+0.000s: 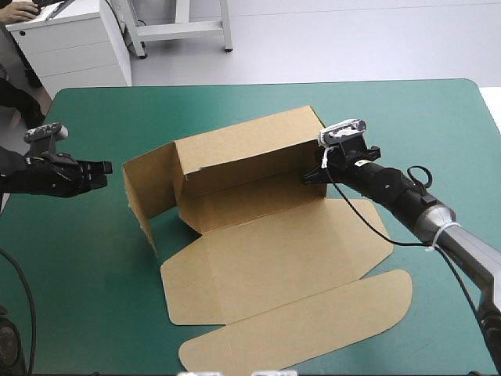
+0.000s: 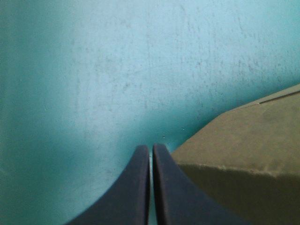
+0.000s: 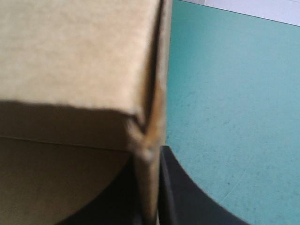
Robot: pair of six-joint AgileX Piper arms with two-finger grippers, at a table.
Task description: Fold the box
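Note:
The brown box [image 1: 258, 227] lies mid-table with its long back wall [image 1: 250, 153] and its left side wall [image 1: 149, 192] raised, while the lid and front flaps [image 1: 313, 321] lie flat toward the near edge. My right gripper [image 1: 313, 175] is at the back wall's right end, shut on the upright edge of the board [image 3: 151, 140], with one finger [image 3: 187, 197] on either side of it. My left gripper [image 1: 100, 168] hovers left of the box, shut and holding nothing. In its own view its gripper [image 2: 151, 151] points at the bare cover, with a corner of the box [image 2: 243, 140] just beside it.
Teal-green cover [image 1: 86, 274] shows on every side of the box, widest at the left and the far right. A white cabinet [image 1: 74, 43] stands beyond the table's far left corner.

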